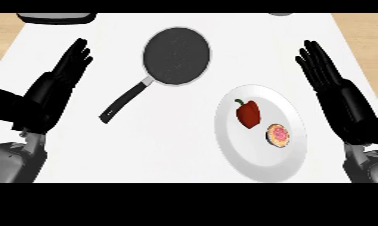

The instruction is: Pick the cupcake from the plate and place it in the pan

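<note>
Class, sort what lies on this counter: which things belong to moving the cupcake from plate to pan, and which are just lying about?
Belong to the job: cupcake; plate it sits on; pan, empty; left hand and right hand, both open at the sides.
Just lying about: red pepper, beside the cupcake on the plate; dark object at the top-left edge.

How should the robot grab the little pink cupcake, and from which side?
Probably best to grip the cupcake round its sides, coming from above and the right with the right hand. It is small, round and frosting-up near the plate's right rim, and the red pepper sits close on its upper left.
</note>
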`<state>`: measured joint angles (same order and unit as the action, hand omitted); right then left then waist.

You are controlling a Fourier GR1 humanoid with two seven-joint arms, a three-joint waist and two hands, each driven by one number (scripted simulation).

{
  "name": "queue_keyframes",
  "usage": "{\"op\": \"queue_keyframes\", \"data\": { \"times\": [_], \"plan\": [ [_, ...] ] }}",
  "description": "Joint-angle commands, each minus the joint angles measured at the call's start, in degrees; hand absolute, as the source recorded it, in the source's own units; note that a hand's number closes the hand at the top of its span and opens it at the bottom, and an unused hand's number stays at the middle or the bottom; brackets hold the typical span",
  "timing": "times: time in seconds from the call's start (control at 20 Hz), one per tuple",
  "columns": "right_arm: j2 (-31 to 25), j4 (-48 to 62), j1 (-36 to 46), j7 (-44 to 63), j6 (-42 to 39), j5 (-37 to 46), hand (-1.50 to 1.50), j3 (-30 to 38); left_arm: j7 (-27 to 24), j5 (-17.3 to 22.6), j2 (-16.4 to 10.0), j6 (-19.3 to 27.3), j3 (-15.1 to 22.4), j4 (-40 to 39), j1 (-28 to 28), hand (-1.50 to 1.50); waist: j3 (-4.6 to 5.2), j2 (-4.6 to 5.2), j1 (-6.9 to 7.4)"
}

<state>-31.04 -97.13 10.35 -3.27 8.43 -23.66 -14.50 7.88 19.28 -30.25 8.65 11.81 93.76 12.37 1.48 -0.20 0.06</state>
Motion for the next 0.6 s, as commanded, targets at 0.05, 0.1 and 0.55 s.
{"op": "queue_keyframes", "data": {
  "times": [0.05, 0.1, 0.55],
  "plan": [
    [0.6, -0.1, -2.4, -2.9, 1.7, 0.3, 1.50, 5.4, 3.2, -0.3, 2.3, 4.5, -1.7, 4.8, -2.9, 0.00, -1.53, 0.02, 0.10],
    [1.0, -2.2, -2.1, -3.4, 3.5, 0.8, 1.50, 6.6, -0.1, -0.6, 3.0, 4.0, -3.1, -0.8, -2.9, 0.00, -1.48, 0.12, -0.39],
    [-5.4, -6.2, -27.8, -10.5, 17.3, 17.8, -1.50, 10.9, -0.5, 1.5, 6.6, 8.2, -5.8, -2.2, -7.7, 0.00, -1.40, -0.53, -3.88]
  ]
}}
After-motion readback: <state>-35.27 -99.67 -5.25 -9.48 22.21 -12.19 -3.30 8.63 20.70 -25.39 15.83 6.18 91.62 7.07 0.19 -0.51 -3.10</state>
